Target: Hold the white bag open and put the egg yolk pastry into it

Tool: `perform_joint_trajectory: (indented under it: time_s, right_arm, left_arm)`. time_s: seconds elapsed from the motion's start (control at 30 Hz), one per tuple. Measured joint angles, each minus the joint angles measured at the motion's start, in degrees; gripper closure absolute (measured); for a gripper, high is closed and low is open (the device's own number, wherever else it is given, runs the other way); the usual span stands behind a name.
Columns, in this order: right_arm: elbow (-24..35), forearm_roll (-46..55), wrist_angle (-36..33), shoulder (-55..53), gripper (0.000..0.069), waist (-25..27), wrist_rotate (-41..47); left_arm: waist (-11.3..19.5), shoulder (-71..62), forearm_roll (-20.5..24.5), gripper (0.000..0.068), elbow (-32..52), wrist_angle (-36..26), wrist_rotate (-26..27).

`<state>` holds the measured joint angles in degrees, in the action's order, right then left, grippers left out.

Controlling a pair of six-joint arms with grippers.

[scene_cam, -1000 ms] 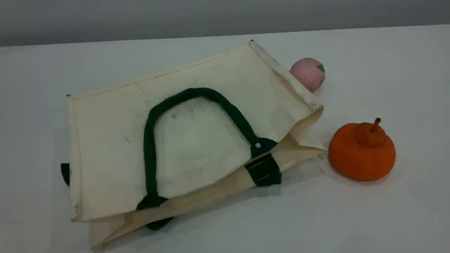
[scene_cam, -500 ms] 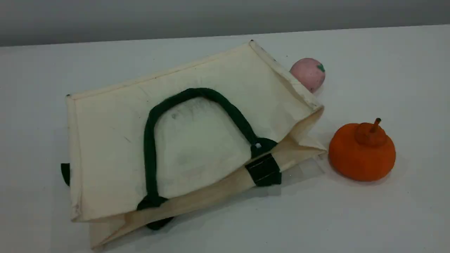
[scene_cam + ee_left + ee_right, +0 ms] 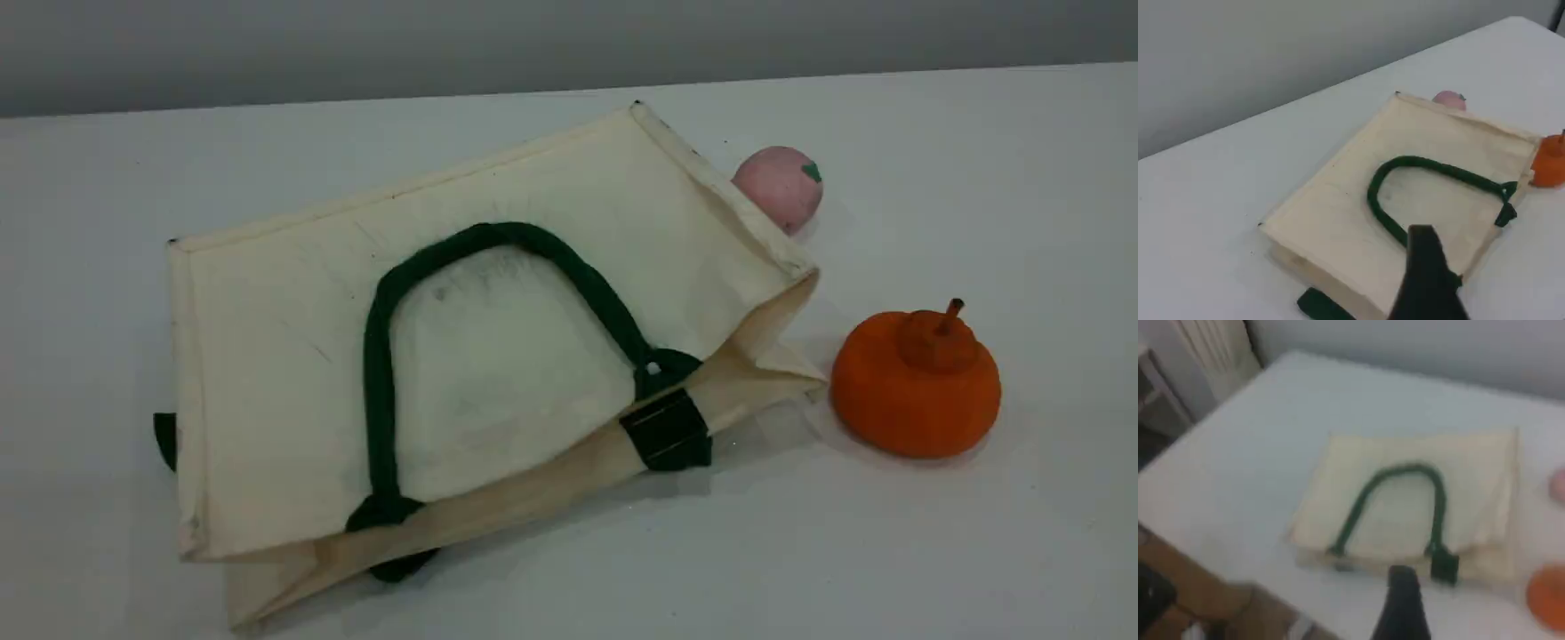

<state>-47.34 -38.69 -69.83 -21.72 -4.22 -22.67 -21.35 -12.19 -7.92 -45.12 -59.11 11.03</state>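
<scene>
Scene view gives me a white bench [image 3: 889,551] running back to a plain grey wall [image 3: 533,44]. In the blurred right wrist view, a brown floor shows past the bench's left edge.

On the left and middle of the bench lies the white bag [image 3: 284,356], flat on its side. Its mouth faces the near right and gapes only slightly at the right corner. One dark green handle [image 3: 378,373] loops across the upper panel and ends at a green patch [image 3: 669,431] on the mouth's rim. A bit of the other handle [image 3: 164,438] sticks out from under the bag's left edge.

Further right, a pink ball [image 3: 780,187] with a green mark sits behind the bag's far right corner, partly hidden by the rim. An orange pumpkin-shaped toy [image 3: 916,382] with a short stem stands just beside the mouth's right corner, apart from the ball.

Both my arms are outside the scene view. My left pincer [image 3: 1426,267] hangs above the bench and looks down at a slant on the bag. Its fingers are together in one dark tip; its jaws are shut and carry nothing. My right pincer [image 3: 1401,600] hangs above the bag's mouth side, also shut and carrying nothing.
</scene>
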Motion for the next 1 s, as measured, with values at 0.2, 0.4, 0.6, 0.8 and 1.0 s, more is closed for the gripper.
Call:
perform_joint_trajectory:
  time_s: [0.2,0.4,0.6,0.8,1.0]
  right_arm:
    - [11.6,-2.2,6.9,0.0,0.0186,0.0,-7.2]
    - [15.7,-0.8,17.5,0.0,0.0186,0.1,-8.3]
    - [15.7,5.7,11.5,0.0,0.0186,0.1,-5.9]
    - [15.6,14.0,2.8,0.0,0.0186,0.1,1.3]
    - [15.6,21.2,3.6,0.0,0.0189,0.1,7.5]
  left_arm:
    - [0.0,0.0,0.1,0.0235,1.6,3.2,0.0]
    - [0.0,0.0,0.2,0.0235,4.3,-0.1,-0.1]
    - [0.0,0.3,0.7,0.0235,5.6,-6.0,-1.2]
    - [0.0,0.3,0.7,0.0235,9.4,-6.6,-1.3]
    - [0.0,0.3,2.0,0.0235,13.2,-6.5,-2.4]
